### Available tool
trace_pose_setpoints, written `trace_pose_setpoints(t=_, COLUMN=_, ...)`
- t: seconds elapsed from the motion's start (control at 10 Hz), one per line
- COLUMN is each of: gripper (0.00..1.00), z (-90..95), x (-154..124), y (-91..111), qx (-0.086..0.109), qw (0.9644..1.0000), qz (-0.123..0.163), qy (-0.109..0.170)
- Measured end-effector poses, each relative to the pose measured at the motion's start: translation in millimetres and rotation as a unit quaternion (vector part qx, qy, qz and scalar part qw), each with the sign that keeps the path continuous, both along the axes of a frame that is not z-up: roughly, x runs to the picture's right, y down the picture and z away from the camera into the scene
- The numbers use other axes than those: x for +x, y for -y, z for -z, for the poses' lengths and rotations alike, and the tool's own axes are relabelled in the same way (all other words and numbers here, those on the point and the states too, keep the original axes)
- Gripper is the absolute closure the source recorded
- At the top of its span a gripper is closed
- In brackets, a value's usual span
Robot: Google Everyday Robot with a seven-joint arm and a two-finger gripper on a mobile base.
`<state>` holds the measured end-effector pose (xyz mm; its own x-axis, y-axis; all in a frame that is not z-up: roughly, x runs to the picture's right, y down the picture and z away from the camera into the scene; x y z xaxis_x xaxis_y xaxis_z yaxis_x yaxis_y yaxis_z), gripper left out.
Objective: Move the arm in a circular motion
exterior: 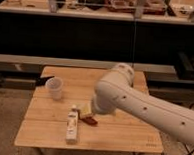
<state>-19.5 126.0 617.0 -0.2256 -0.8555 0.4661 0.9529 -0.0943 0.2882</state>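
Arm [139, 102]: large, glossy white, built of rounded tubular segments with small dark dots. It enters from the lower right corner of the camera view and rises leftward over the right half of the table [116, 139]. Its rounded bend sits above the far edge of the table, right of centre. From that bend the last segment turns down and to the left, ending over the middle of the tabletop.

Gripper [94, 112]: located at the lower end of that last segment, well above the table centre. It is largely covered by the bulk of the arm, so whether it is open or closed cannot be told. Contact with any item cannot be confirmed.

Table: light wooden slats, rectangular, standing on a speckled floor.

Items on the table:
- White cup [54, 87], upright, near the far left corner, well apart from the arm
- White bottle [72, 126], lying on its side, left of centre, pointing front to back
- Tan packet [84, 110], just beside the top of the bottle and just left of the gripper
- Small red item [91, 120], near the packet on its front side, below the arm's end

Background: a long dark counter [68, 35] runs across the view behind the table, with cluttered surfaces above it
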Motion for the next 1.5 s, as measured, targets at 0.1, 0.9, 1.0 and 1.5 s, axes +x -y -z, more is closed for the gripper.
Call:
trace_pose_setpoints(t=0.1, gripper=0.20, z=-3.6, x=-27, y=7, qx=0.007, qw=0.9995, qz=0.016, qy=0.025)
trace_pose_setpoints(t=0.9, gripper=0.20, z=-151.5, x=-48, y=164, qx=0.040, qw=0.9988, qz=0.028, qy=-0.004)
trace_pose_setpoints(t=1.0, gripper=0.20, z=-178.0, x=2, y=176, qx=0.028, qw=0.9985, qz=0.007, qy=-0.046)
trace_pose_setpoints(t=1.5, gripper=0.20, z=-216.7, x=175, y=143, qx=-0.035, qw=0.9798, qz=-0.096, qy=-0.172)
